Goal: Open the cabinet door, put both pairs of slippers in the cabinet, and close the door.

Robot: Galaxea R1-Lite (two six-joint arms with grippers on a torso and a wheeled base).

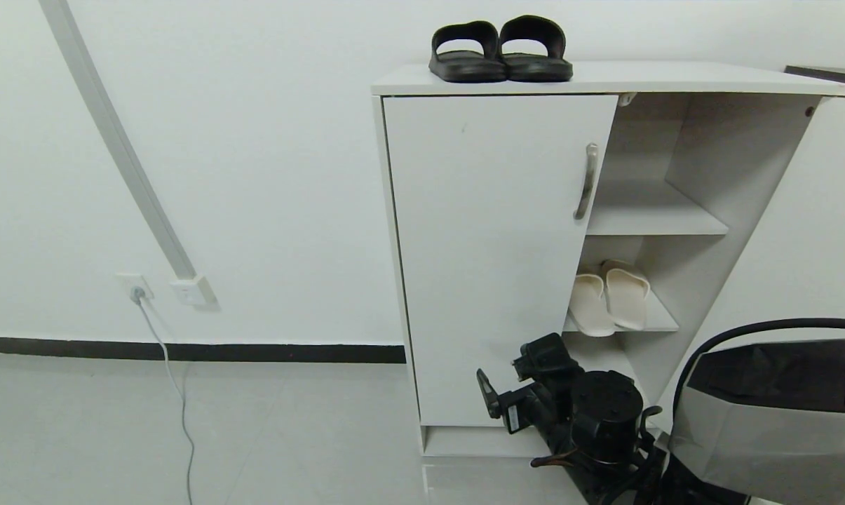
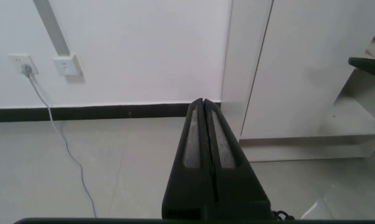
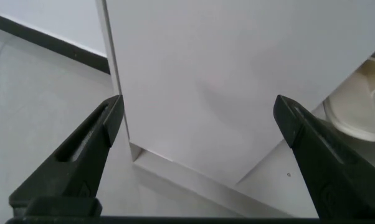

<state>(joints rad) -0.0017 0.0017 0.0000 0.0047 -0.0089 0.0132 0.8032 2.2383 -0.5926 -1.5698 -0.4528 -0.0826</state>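
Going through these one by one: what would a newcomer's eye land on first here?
The black slippers sit side by side on top of the white cabinet, not yet inside. The cabinet's right side stands open, with the white slippers on a shelf inside, while the left door is closed. The right gripper hangs open, low before that closed door.

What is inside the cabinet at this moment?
The white slippers lie side by side on a lower shelf of the cabinet. The closed left door covers the rest of the inside.
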